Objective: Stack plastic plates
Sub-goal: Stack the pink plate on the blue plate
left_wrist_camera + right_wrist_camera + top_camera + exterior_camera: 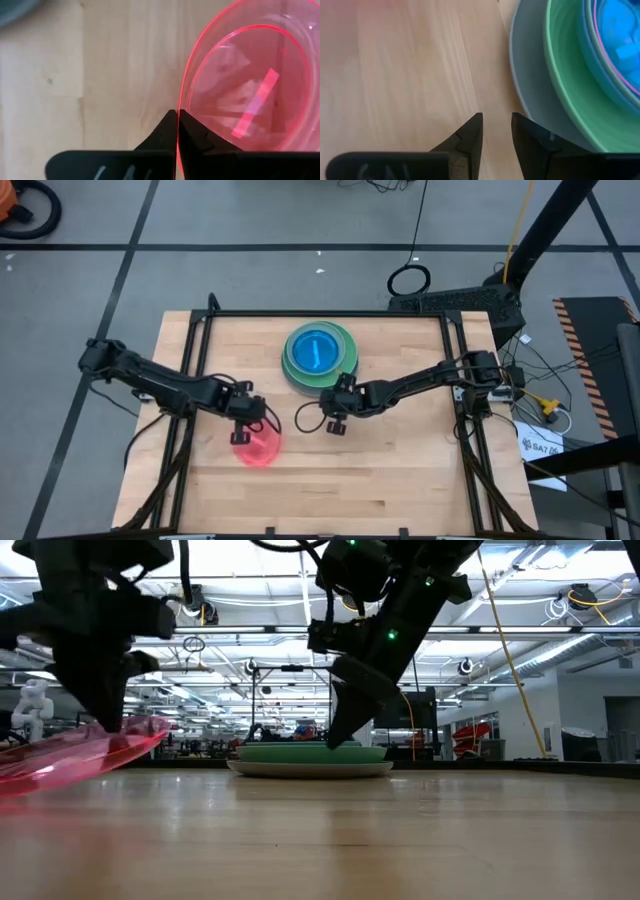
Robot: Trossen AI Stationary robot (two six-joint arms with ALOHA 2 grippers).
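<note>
- My left pincer (177,125) is pinched tight on the rim of the pink plate (258,446); in the low view the plate hangs tilted, one edge up off the tabletop (400,470), so I judge it just lifted.
- The stack (319,358) is my landmark: a grey plate at the bottom, green on it, then blue, with a thin pink rim showing inside; the pink plate I hold sits well apart from it, toward my left arm's side and nearer the front edge.
- My right pincer (496,132) stands narrowly parted and holds nothing; it hovers just beside the stack's grey rim, on the side facing the pink plate.
- Risk one: my hold is only on a thin, slick edge; the plate could pivot or slip free as I swing it toward the stack.
- Risk two: my right pincer lies between the pink plate and the stack; carrying across could strike it unless it clears.
- Risk three: a tilted release could let the plate land off-centre, ride up on the blue plate's rim, or nudge the stack sideways.
</note>
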